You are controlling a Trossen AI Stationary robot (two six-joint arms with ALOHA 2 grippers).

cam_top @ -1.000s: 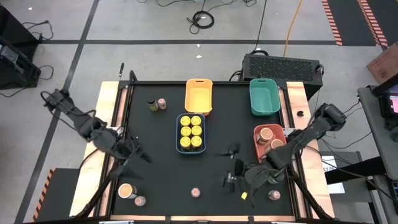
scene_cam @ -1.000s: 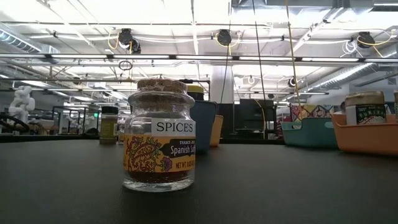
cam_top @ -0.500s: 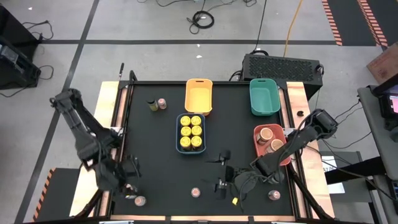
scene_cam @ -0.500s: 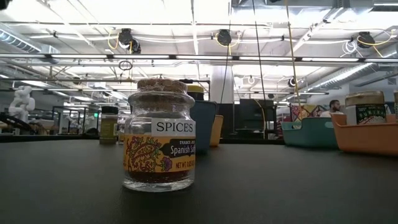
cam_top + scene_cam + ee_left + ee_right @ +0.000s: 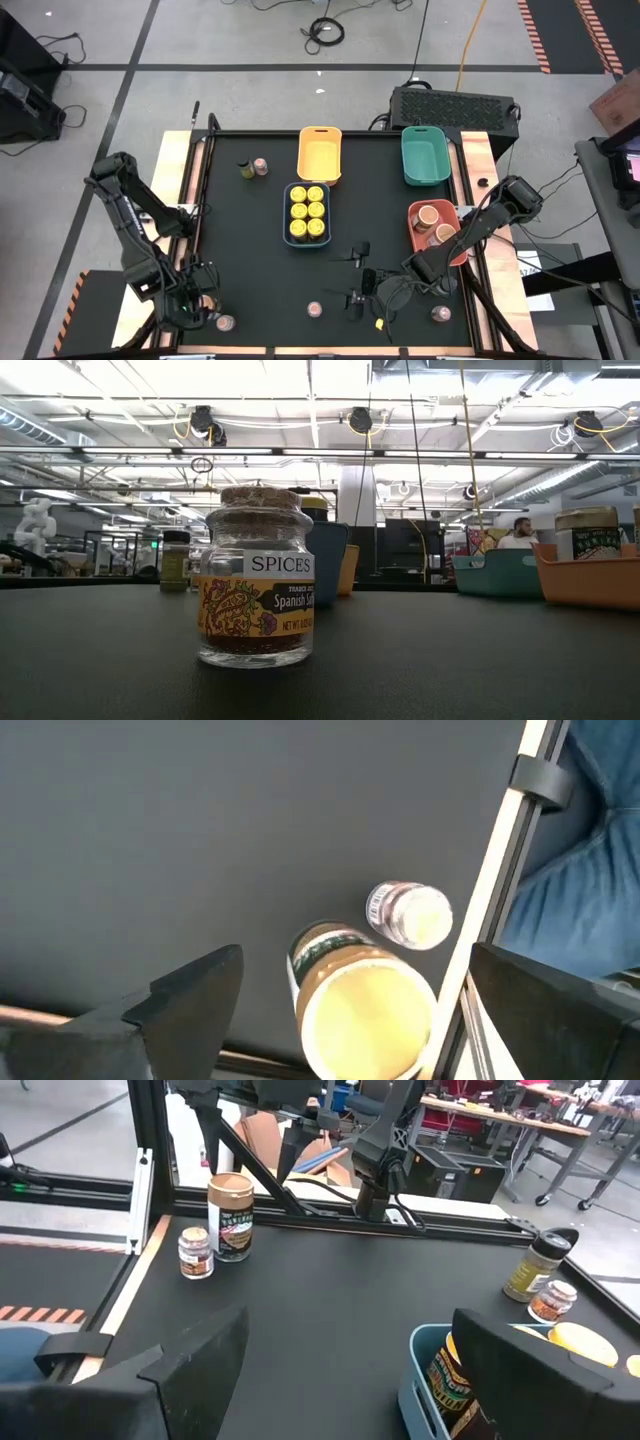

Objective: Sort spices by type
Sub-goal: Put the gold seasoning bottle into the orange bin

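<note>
The desk (image 5: 260, 270) has a black top edged with pale wood, and it stands on a grey concrete floor (image 5: 230, 40) crossed by dark seam lines. At 12 o'clock a coil of black cable (image 5: 326, 31) lies on the floor, with an orange cord (image 5: 470, 40) toward 1 o'clock. A black perforated box (image 5: 452, 104) sits behind the desk. From desk height, a white ceiling (image 5: 300, 390) shows with bright lighting, pipes and hanging cables. A person (image 5: 518, 534) sits far off at 3 o'clock.
</note>
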